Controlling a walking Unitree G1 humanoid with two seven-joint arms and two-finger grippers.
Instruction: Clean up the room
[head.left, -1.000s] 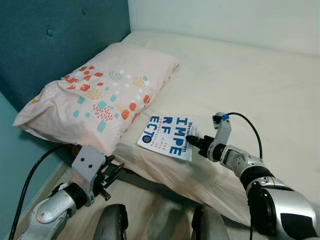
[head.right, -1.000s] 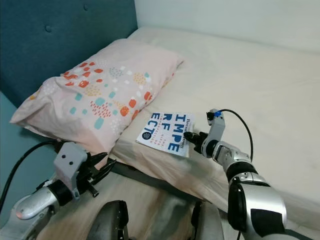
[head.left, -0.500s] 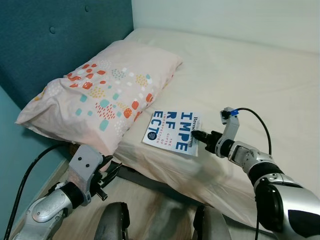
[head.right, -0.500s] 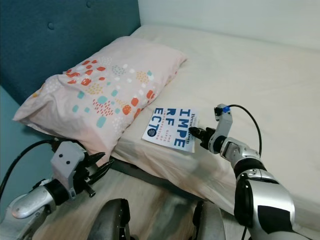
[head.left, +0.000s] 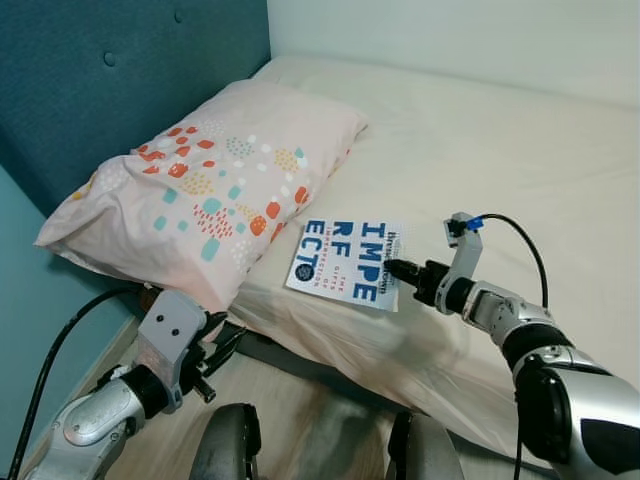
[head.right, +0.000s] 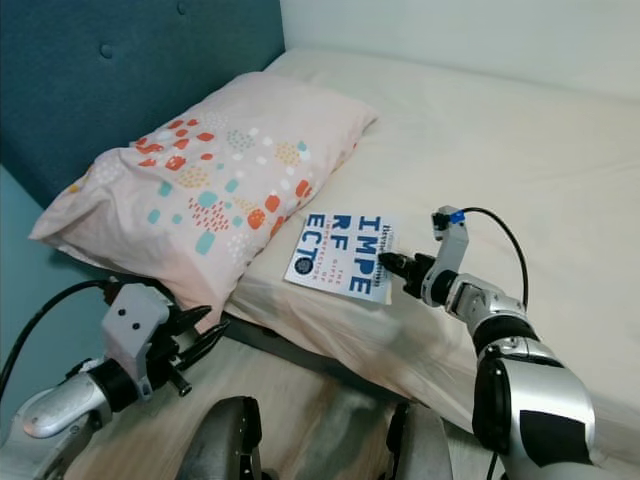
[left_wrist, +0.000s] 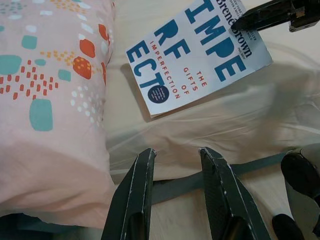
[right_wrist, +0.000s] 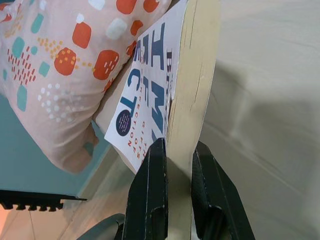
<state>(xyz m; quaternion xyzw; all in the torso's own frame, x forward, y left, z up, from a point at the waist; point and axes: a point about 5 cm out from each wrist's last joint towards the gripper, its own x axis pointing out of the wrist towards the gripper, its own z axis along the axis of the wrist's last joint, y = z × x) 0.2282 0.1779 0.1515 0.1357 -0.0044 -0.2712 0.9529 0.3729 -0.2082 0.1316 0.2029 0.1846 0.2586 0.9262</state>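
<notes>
Book (head.left: 349, 263) lies on the bed (head.left: 520, 170) beside the pillow (head.left: 205, 180); right gripper (right_wrist: 172, 150) jaws pinch its page edge, seen close from the wrist. Left gripper (left_wrist: 176, 155) jaws hang parted, empty.

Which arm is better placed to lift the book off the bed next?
Right. The right gripper already pinches the book at its edge on the bed, while the left gripper hangs open beside the mattress edge.
</notes>
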